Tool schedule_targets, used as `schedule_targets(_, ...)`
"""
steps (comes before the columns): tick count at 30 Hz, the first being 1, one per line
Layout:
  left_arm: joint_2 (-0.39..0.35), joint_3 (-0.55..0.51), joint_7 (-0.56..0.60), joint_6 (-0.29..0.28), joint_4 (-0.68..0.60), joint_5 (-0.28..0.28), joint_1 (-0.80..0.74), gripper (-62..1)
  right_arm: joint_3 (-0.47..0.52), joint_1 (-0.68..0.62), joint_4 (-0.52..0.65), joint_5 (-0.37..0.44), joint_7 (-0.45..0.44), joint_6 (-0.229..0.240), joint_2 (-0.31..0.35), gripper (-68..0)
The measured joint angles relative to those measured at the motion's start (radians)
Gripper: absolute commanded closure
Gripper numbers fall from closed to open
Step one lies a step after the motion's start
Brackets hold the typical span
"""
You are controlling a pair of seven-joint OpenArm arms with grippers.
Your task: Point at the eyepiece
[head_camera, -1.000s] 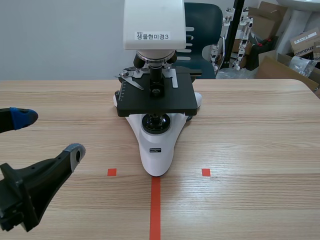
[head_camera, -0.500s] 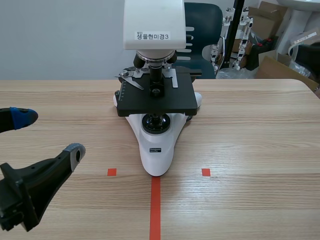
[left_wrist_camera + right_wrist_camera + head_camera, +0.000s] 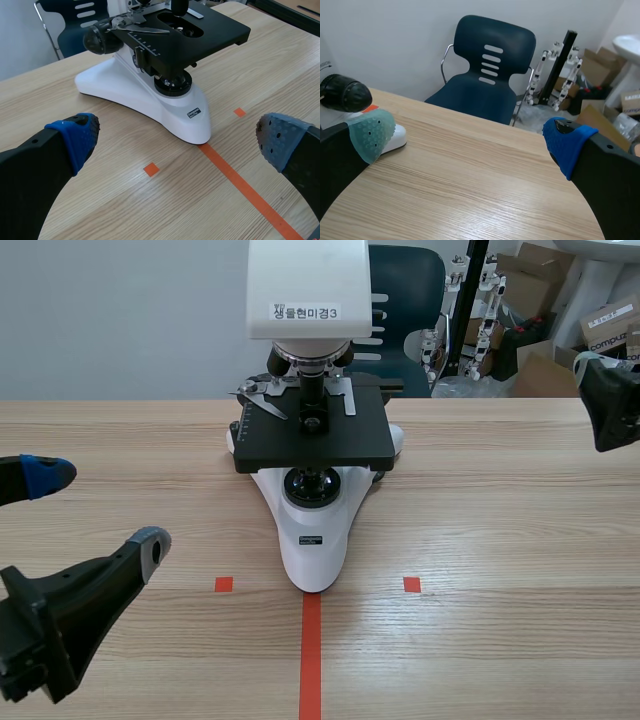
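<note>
The microscope (image 3: 312,455) stands mid-table with a white base, a black stage (image 3: 312,435) and a white head (image 3: 308,285) that runs out of the scene view's top. No eyepiece shows in any view. My left gripper (image 3: 98,510) hangs open at the near left, well short of the microscope; in its wrist view the gripper (image 3: 177,132) frames the white base (image 3: 145,97). My right arm (image 3: 611,405) shows at the far right edge. The right gripper (image 3: 470,140) is open over the table, with a black focus knob (image 3: 345,93) beside its green-padded finger.
A dark blue chair (image 3: 487,75) stands behind the table's far edge. Cardboard boxes (image 3: 590,340) and a black stand (image 3: 560,65) fill the back right. Orange-red tape marks (image 3: 311,655) lie in front of the microscope.
My right arm has come into the scene view at the far right edge. The left gripper and the microscope have not moved.
</note>
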State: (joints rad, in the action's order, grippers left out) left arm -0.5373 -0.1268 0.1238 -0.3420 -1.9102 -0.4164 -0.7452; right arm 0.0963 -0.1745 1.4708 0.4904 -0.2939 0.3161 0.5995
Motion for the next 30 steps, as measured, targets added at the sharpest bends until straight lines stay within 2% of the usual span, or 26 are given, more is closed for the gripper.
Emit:
schedule_targets(3,0.0,0.0,0.0,0.0,0.0,0.0,0.0,-62.3,0.022,-0.039,0.103,-0.105,-0.002,0.0,-0.043,-67.9)
schedule_targets(4,0.0,0.0,0.0,0.0,0.0,0.0,0.0,-62.3,0.022,-0.051,0.135,-0.113,-0.006,0.002,-0.049,-67.9)
schedule_targets(10,0.0,0.0,0.0,0.0,0.0,0.0,0.0,-62.3,0.021,-0.119,0.27,-0.108,-0.015,0.045,-0.06,-67.9)
schedule_targets(14,0.0,0.0,0.0,0.0,0.0,0.0,0.0,-62.3,0.008,-0.16,0.336,-0.105,-0.016,0.044,-0.059,-67.9)
schedule_targets(20,0.0,0.0,0.0,0.0,0.0,0.0,0.0,-62.3,-0.087,-0.215,0.362,-0.105,0.007,0.04,-0.059,-67.9)
schedule_targets(27,0.0,0.0,-0.003,0.0,0.0,0.0,0.0,-62.3,-0.173,-0.246,0.366,-0.105,0.021,-0.092,-0.059,-67.9)
schedule_targets(30,0.0,0.0,-0.003,0.0,0.0,0.0,0.0,-62.3,-0.18,-0.266,0.422,-0.105,0.059,-0.117,-0.059,-67.9)
